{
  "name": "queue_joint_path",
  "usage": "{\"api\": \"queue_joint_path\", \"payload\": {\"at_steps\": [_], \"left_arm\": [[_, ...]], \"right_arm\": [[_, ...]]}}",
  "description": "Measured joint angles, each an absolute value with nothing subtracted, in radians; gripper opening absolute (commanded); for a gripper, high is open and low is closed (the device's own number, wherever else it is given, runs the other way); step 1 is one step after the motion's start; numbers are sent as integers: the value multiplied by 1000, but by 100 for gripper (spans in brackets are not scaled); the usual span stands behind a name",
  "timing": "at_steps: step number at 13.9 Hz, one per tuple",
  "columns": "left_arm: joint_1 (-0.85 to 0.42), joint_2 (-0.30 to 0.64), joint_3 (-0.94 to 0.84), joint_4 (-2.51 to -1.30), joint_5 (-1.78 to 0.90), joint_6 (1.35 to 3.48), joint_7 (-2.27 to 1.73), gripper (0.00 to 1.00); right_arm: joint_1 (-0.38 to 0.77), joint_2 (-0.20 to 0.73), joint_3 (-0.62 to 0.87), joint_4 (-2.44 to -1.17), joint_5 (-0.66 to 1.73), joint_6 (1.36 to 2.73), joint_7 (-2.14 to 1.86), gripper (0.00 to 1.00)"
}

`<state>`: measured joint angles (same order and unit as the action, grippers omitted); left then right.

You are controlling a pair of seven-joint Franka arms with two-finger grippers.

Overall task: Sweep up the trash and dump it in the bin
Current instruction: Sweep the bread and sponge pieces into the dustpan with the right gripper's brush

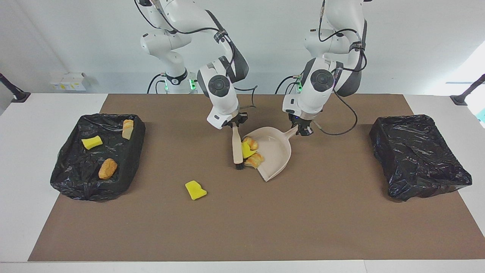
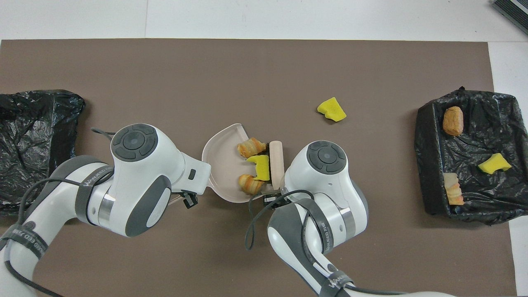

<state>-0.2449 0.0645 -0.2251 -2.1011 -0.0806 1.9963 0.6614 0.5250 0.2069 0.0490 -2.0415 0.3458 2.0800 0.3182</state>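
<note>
At mid-mat, our right gripper (image 1: pixel 235 123) clamps the brush (image 1: pixel 237 148) against trash (image 1: pixel 248 150) inside the dustpan (image 1: pixel 278 151), whose handle our left gripper (image 1: pixel 304 131) pinches.

We see a pink dustpan (image 2: pixel 220 165) with two bread rolls (image 2: pixel 251 146) and a yellow chunk (image 2: pixel 260 165) at its mouth. A brush (image 2: pixel 276 161) touches them. Another yellow chunk (image 2: pixel 331 110) lies alone, farther from us.

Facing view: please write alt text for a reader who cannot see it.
The right gripper holds a wooden hand brush against three trash pieces at the mouth of the beige plastic dustpan, whose handle the left gripper grips. One yellow foam chunk lies loose on the brown mat.
</note>
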Motion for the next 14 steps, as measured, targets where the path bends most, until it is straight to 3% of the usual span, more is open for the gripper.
{"api": "queue_joint_path", "payload": {"at_steps": [4, 7, 10, 14], "left_arm": [[-245, 64, -225, -2103, -82, 1996, 655, 0], [-245, 63, -223, -2103, -95, 1996, 634, 0], [-245, 63, -221, -2103, -103, 1997, 624, 0], [-244, 63, -214, -2099, -114, 2025, 604, 0]], "right_arm": [[585, 221, 50, -2025, 466, 2139, 319, 0], [573, 213, 34, -1996, 456, 2060, 319, 0], [500, 184, 23, -1938, 312, 1923, 318, 0], [431, 171, 19, -1928, 52, 1887, 317, 0]]}}
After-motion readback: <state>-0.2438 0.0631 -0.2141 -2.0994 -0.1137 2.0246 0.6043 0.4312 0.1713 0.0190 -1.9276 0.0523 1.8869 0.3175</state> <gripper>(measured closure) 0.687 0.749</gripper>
